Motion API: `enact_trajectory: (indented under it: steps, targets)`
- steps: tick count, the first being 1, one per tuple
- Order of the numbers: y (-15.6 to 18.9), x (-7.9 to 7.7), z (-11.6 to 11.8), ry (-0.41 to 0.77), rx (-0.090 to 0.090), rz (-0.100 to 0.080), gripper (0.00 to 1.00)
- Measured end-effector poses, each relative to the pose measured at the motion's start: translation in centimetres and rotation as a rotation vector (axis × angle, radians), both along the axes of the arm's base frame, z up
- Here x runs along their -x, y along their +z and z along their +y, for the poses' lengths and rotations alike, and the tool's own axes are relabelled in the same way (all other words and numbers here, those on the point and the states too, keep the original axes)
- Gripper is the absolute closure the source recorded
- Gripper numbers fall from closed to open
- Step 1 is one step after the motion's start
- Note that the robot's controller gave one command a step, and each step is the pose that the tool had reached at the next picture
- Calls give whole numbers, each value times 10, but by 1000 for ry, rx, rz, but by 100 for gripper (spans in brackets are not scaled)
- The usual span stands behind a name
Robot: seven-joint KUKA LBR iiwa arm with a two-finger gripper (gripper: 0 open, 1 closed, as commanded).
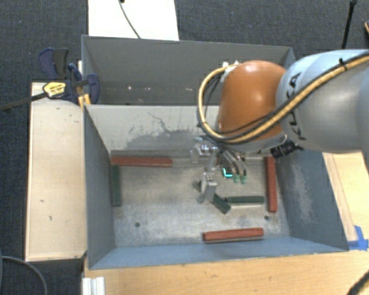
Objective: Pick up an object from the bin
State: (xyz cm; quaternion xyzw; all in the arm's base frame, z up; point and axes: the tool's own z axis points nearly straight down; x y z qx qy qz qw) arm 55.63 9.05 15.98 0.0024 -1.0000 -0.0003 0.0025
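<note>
My gripper (206, 188) hangs low over the middle of the bin floor, under the arm's orange cover. Just to its right lies a short dark green block (221, 204), tilted, and a thin dark green stick (245, 199) runs flat to the right from it. The gripper's tip stands close beside the block's left end; I cannot tell whether they touch. A red-brown stick (271, 184) lies lengthwise along the right wall, partly hidden at its top by the arm.
Another red-brown stick (232, 235) lies along the front wall. A third red-brown stick (141, 161) rests at the back left, and a dark green stick (115, 185) runs along the left wall. The arm covers the bin's back right.
</note>
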Motion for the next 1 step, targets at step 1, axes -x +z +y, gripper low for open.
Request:
enact_trajectory:
  steps: [1]
  targets:
    - [-59,-14,-77,39,3,-2,0]
